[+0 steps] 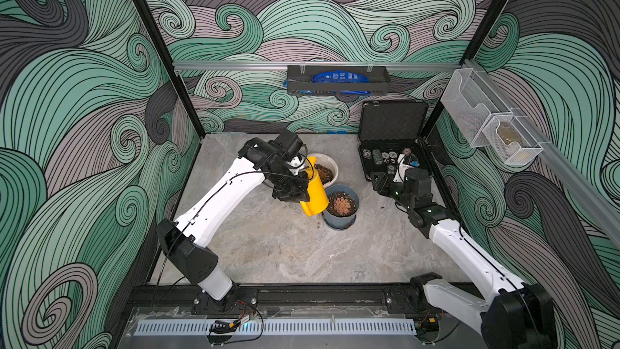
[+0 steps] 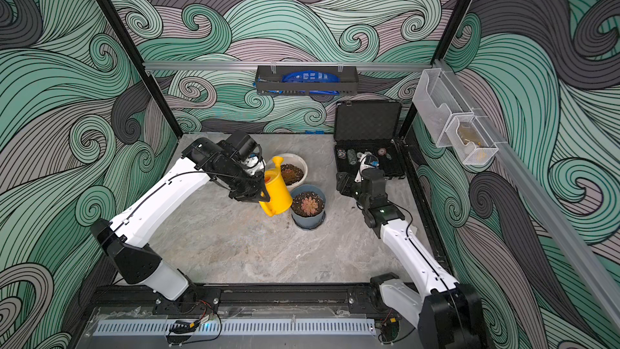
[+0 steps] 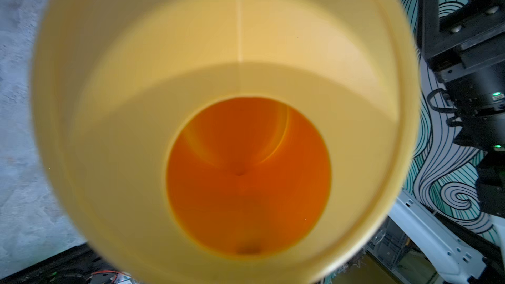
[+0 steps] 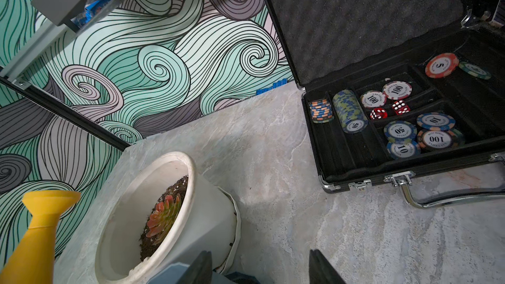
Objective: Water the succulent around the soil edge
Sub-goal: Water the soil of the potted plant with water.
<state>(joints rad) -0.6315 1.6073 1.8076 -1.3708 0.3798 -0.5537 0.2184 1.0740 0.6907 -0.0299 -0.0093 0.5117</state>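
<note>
Item: small pale pink succulent (image 1: 341, 205), a rosette of plump leaves seated centrally in a round blue-grey plastic pot (image 1: 339, 221), the nearest object on the grey marbled tabletop (image 1: 275, 250). A ring of dark, pale-specked soil edge (image 1: 335, 195) surrounds it inside the rim.

Item: yellow plastic watering can (image 1: 315, 196), just beside that pot on its left, body roughly upright, flared spout (image 1: 312, 160) pointing up and back over the farther white pot (image 1: 330, 166). Risk: a tilt from this pose would likely send water into the white pot's red-green rosette, or onto the tabletop; the spout must first be brought over the blue-grey rim. Risk: a pour too central would wet the pink leaves, not the soil ring. Risk: the can sits so near the pot that a swing could nudge it.

Item: left gripper (image 1: 295, 193), clamped on the can at its handle side (the left wrist view looks straight down into the can's orange-lit interior (image 3: 246, 176); whether water remains is hard to tell).

Item: right gripper (image 1: 377, 181), jaws partly apart, empty, hovering right of both pots and apart from them.

Item: open black case of poker chips and red dice (image 4: 396, 121), farthest, back right.
</note>
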